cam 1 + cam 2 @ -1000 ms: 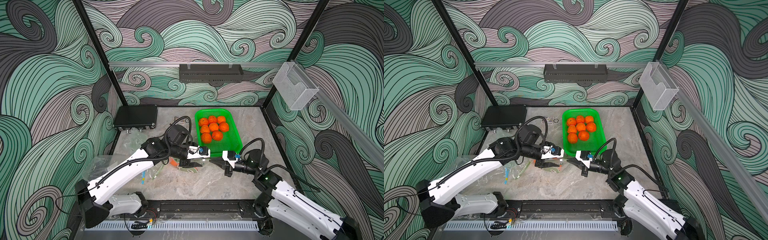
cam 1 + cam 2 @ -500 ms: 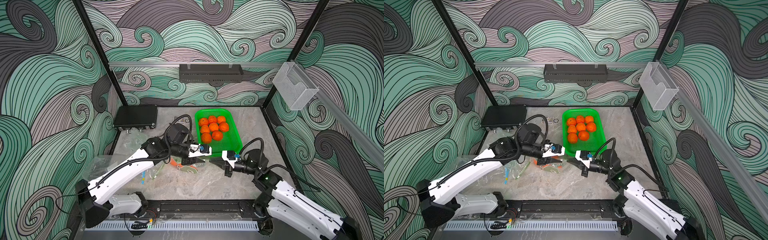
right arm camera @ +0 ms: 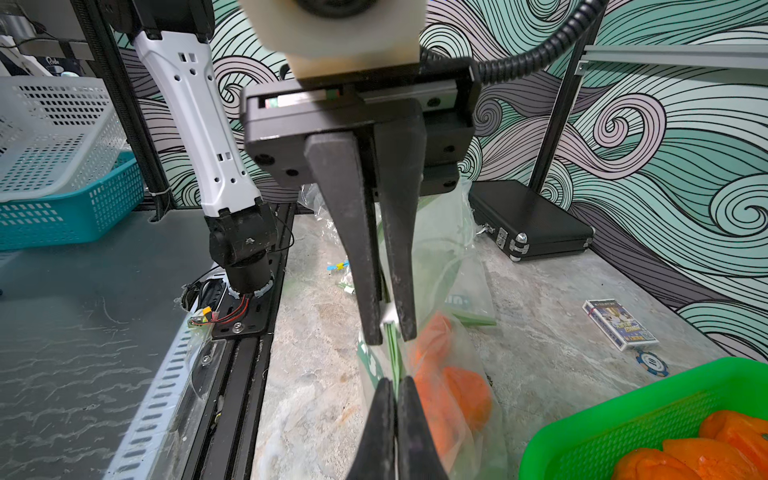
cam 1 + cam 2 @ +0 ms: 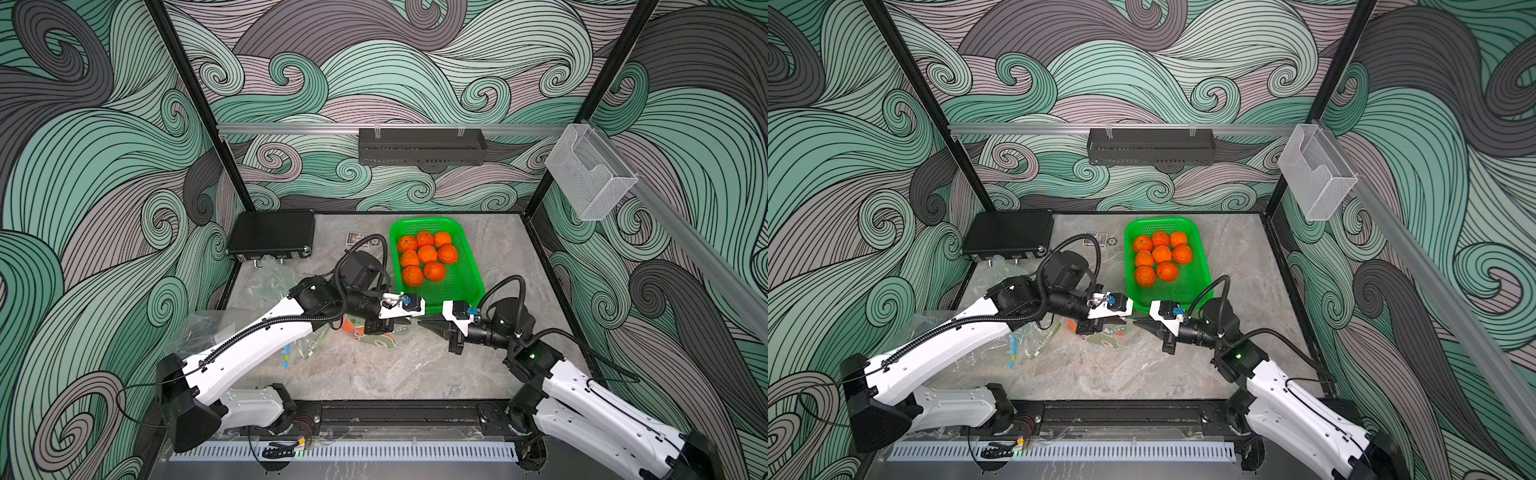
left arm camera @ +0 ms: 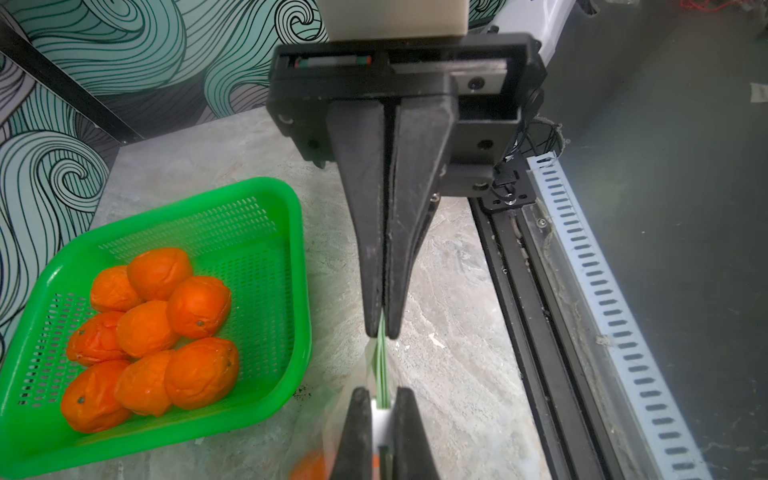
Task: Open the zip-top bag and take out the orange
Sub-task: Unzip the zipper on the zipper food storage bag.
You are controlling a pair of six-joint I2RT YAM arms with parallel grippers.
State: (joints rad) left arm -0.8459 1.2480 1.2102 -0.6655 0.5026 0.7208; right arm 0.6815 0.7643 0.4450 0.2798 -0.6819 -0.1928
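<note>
The clear zip-top bag (image 4: 376,338) (image 4: 1106,338) hangs between my two grippers above the table's middle. An orange (image 3: 455,395) (image 4: 348,326) sits inside it. My left gripper (image 5: 382,395) (image 4: 404,322) is shut on the white zip slider (image 5: 381,417) (image 3: 390,318). Facing it tip to tip, my right gripper (image 3: 395,381) (image 4: 424,323) is shut on the bag's green zip strip (image 5: 381,357) at its end. In both top views the left arm hides much of the bag.
A green basket (image 4: 459,286) (image 4: 1200,274) with several oranges stands just behind the grippers. A black case (image 4: 272,235) is at the back left. Loose clear bags (image 4: 270,282) lie on the left. A card deck (image 3: 619,324) and a chip (image 3: 652,363) lie behind.
My left gripper was open a second ago and has closed on the slider, shifting slightly toward the right gripper. The right arm has held still.
</note>
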